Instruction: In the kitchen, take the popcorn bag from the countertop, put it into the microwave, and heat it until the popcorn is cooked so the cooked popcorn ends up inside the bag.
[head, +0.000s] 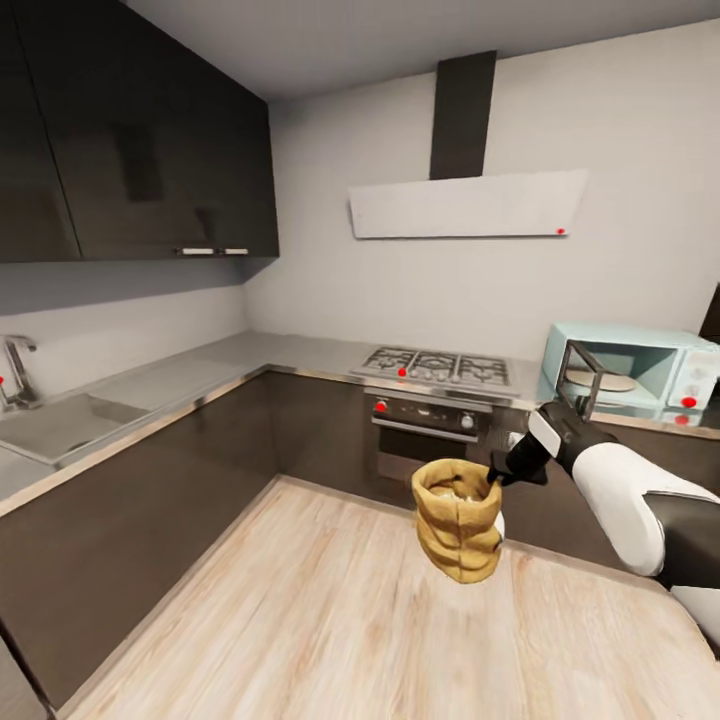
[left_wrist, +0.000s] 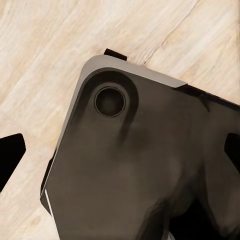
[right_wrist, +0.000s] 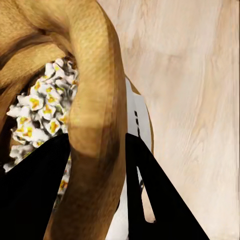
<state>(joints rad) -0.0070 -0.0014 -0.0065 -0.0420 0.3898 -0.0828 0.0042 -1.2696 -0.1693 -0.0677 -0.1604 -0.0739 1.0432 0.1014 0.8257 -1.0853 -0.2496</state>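
Note:
The popcorn bag (head: 458, 520), an orange-brown sack with a rolled rim, hangs in the air above the wooden floor, in front of the oven. My right gripper (head: 497, 474) is shut on its rim, one finger inside and one outside. In the right wrist view the rolled rim (right_wrist: 95, 125) runs between the black fingers (right_wrist: 155, 200), and white-yellow popcorn (right_wrist: 40, 115) fills the bag. The mint-blue microwave (head: 650, 372) stands on the countertop (head: 200, 372) at the right, its door (head: 578, 380) swung open. My left gripper (left_wrist: 120, 155) is open over my own dark base.
A steel gas hob (head: 435, 366) with a black oven (head: 425, 432) below sits left of the microwave, under a white hood (head: 465, 205). A sink (head: 60, 425) and tap are at the far left. Black cabinets line both sides of the wooden floor (head: 330, 620).

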